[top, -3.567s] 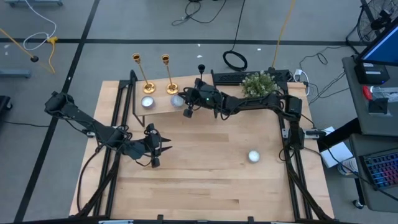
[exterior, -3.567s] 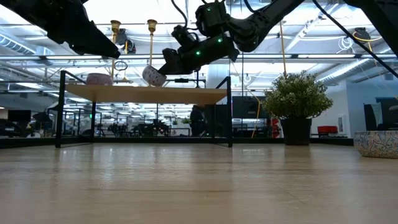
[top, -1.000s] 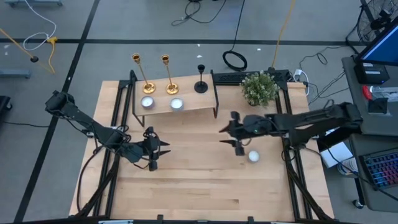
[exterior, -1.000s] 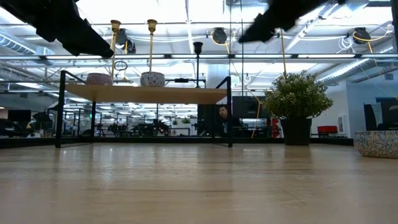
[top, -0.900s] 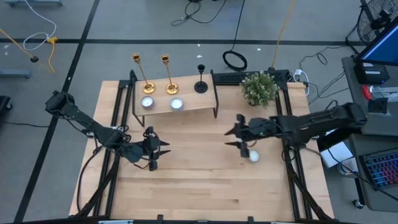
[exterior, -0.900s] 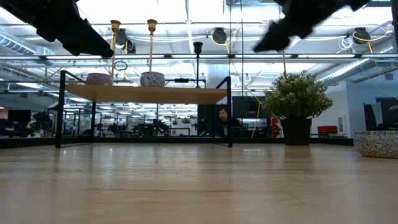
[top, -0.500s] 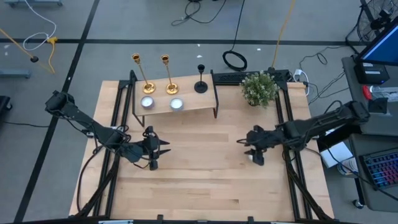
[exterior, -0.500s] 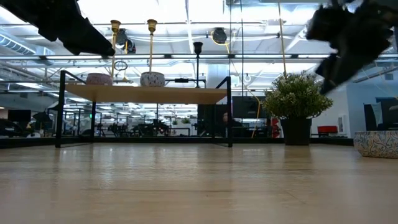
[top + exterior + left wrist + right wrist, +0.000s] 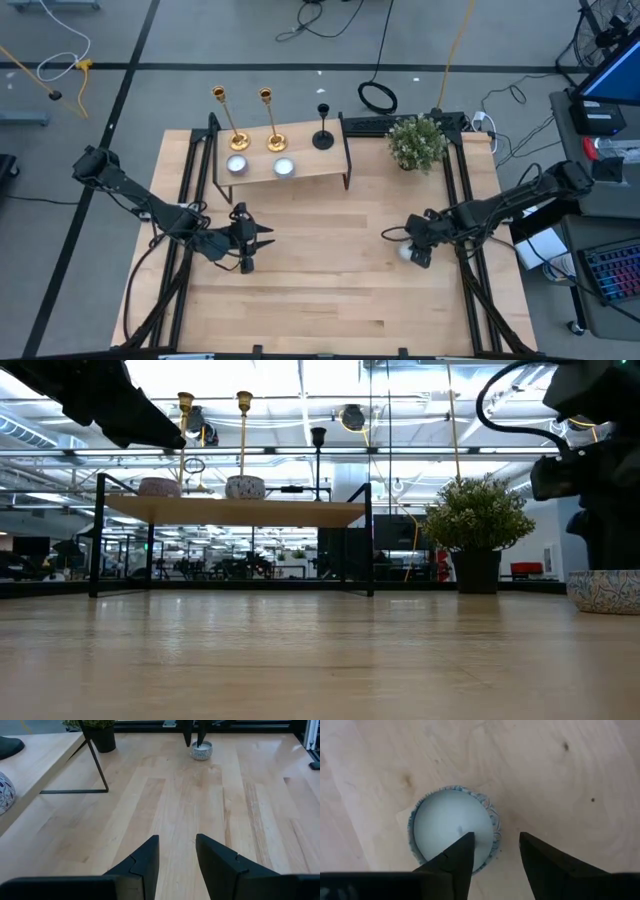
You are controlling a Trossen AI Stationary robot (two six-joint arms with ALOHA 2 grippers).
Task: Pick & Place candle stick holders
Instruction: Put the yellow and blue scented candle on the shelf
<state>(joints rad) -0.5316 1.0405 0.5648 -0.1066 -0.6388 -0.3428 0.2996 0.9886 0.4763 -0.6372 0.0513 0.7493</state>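
- Beyond the workbench lies a wide grey floor with loose cables, and the low view looks through into a long glassy hall; the wooden tabletop (image 9: 320,290) sits in the middle of it all, mostly bare boards at the near end.
- At the far end stands a small raised shelf (image 9: 310,170) on thin black legs, which seems to be the display spot, since everything arranged so far is lined up on it or just behind it.
- Next to the shelf, a potted plant (image 9: 417,142) sits in the far right corner, well out of the arms' way.
- Left arm waits over the left half of the tabletop, its left hand (image 9: 250,243) hanging above bare wood with fingers apart and nothing between them.
- Right arm reaches in low from the right edge; the right hand (image 9: 495,851) hangs straight over a small patterned bowl-shaped candle (image 9: 452,827), fingers spread, one over the rim and one just outside it, not gripping yet. I'd judge it is lining up to pinch that wall.
- Two gold candle stick holders (image 9: 229,118) (image 9: 272,120) stand upright at the back of the shelf, the shorter black candle stick holder (image 9: 323,127) beside them toward the plant.
- Two more small candle bowls (image 9: 237,165) (image 9: 283,167) rest on the shelf in front of the gold pair.
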